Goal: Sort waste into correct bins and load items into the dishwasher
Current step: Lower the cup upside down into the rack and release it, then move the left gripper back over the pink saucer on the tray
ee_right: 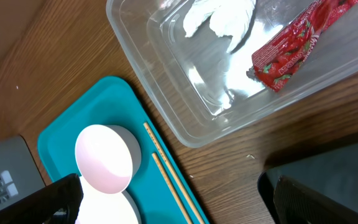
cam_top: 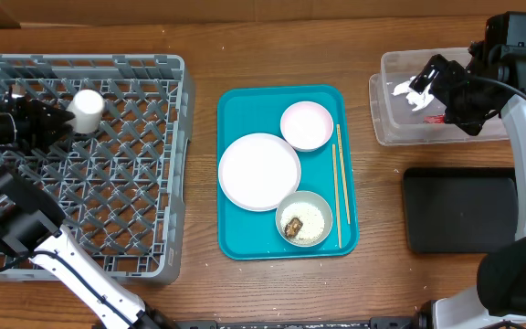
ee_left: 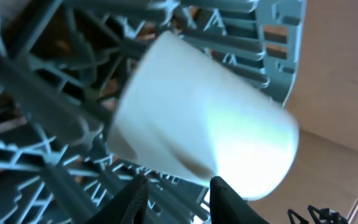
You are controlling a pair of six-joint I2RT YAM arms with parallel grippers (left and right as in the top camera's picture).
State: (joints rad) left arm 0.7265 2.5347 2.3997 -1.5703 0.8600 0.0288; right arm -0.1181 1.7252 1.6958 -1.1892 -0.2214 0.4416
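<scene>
Overhead view of a wooden table. At upper left, a small white cup (cam_top: 87, 110) rests in the grey dish rack (cam_top: 135, 210). The left gripper (ee_left: 178, 186) is just beside it, fingers slightly parted (lattice shows between them). At upper right, the right gripper (ee_right: 176, 186) hangs spread wide above the clear tub (ee_right: 166, 118), which holds crumpled tissue (ee_right: 219, 15) and a red wrapper (ee_right: 297, 37). At centre, a teal tray (cam_top: 245, 238) carries a plate (cam_top: 258, 171), pink bowl (cam_top: 307, 125), rice bowl (cam_top: 305, 219) and chopsticks (cam_top: 339, 183).

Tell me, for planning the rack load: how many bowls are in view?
2, both on the teal tray: a pale pink bowl at its far right, a grey-white bowl holding rice at its near right.
</scene>
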